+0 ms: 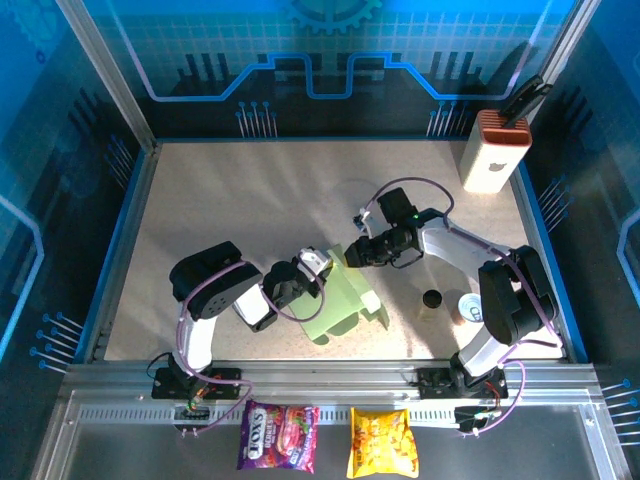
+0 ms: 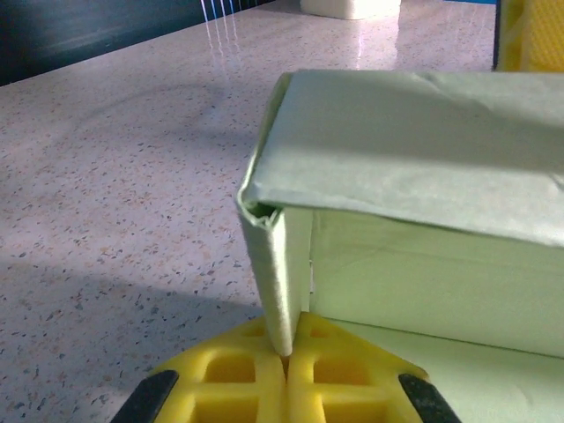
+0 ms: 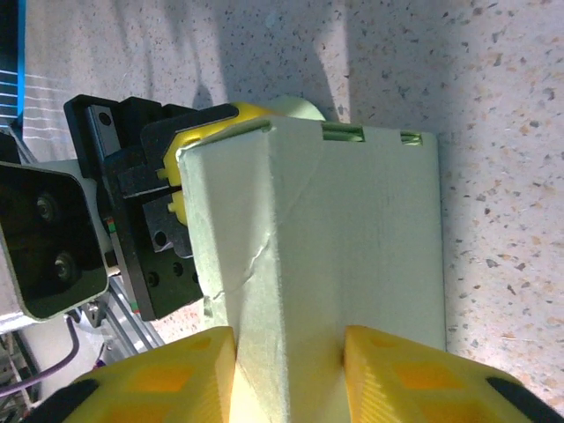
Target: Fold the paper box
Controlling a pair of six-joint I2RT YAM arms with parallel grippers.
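The paper box [image 1: 345, 300] is pale green card, partly folded, resting on the table between the two arms. In the left wrist view the paper box [image 2: 423, 150] shows a raised wall with a lid-like panel over it. My left gripper [image 2: 286, 348] is shut on a thin upright flap at its near corner. My left gripper [image 1: 312, 285] meets the box's left side. In the right wrist view the paper box [image 3: 352, 229] runs away from me, and my right gripper [image 3: 289, 357] is part open over a folded ridge, yellow fingers [image 3: 176, 379] on each side. My right gripper [image 1: 352, 256] is at the box's far end.
A white block with an orange ribbed top [image 1: 495, 150] stands at the back right. A small dark cylinder [image 1: 432, 299] and a can [image 1: 470, 308] sit by the right arm's base. Two snack packets [image 1: 277, 437] [image 1: 382, 443] lie on the front rail.
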